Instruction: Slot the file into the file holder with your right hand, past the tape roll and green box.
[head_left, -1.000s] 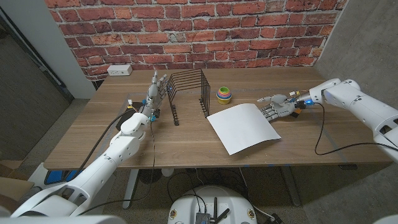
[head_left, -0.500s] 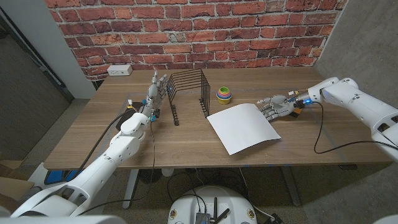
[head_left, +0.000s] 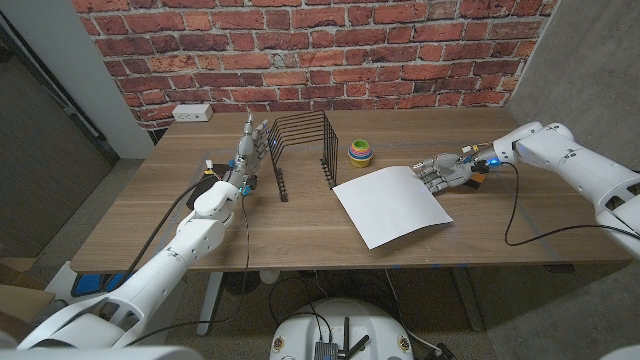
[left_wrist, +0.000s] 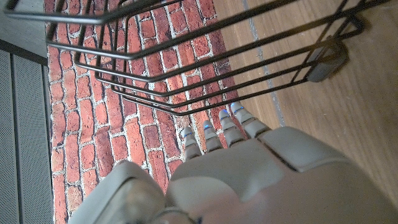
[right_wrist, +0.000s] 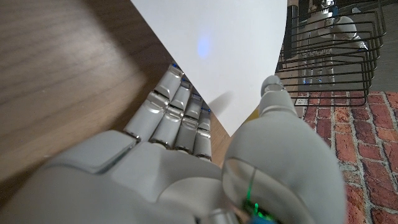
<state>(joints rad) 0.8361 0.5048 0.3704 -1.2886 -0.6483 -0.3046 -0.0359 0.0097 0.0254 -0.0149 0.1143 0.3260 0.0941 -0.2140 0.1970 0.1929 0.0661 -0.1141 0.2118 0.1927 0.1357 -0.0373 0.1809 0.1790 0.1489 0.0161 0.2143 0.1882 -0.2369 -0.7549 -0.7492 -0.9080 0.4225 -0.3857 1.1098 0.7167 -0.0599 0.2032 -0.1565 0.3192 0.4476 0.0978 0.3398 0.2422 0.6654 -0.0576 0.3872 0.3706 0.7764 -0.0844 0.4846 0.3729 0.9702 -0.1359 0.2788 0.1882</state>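
The white rectangular file (head_left: 391, 205) lies on the wooden table (head_left: 300, 235), right of centre, turned at an angle to the table's edges. Its far right corner meets the right hand (head_left: 441, 170). In the right wrist view the fingers (right_wrist: 177, 118) of that hand reach to the file's edge (right_wrist: 230, 56) and their tips seem to sit under it, with the thumb (right_wrist: 273, 93) over the sheet; whether the sheet is actually pinched cannot be told from these pictures. In the head view the file appears bowed, its right side raised off the wood.

The black wire file holder (head_left: 303, 150) stands left of the file and close to its left corner, near the middle of the table toward the far edge. The left hand (head_left: 250, 145) stands just beside the holder's left side, fingers extended upward and apart, holding nothing; the left wrist view shows its fingertips (left_wrist: 214, 134) close under the holder's wires (left_wrist: 205, 68).

A stack of coloured rings, yellow at the base with red and green above (head_left: 360, 152), sits on the table just beyond the file's far edge, between holder and right hand.

A red brick wall (head_left: 300, 50) rises behind the table, and a white power outlet strip (head_left: 192, 113) rests at the table's far left corner.
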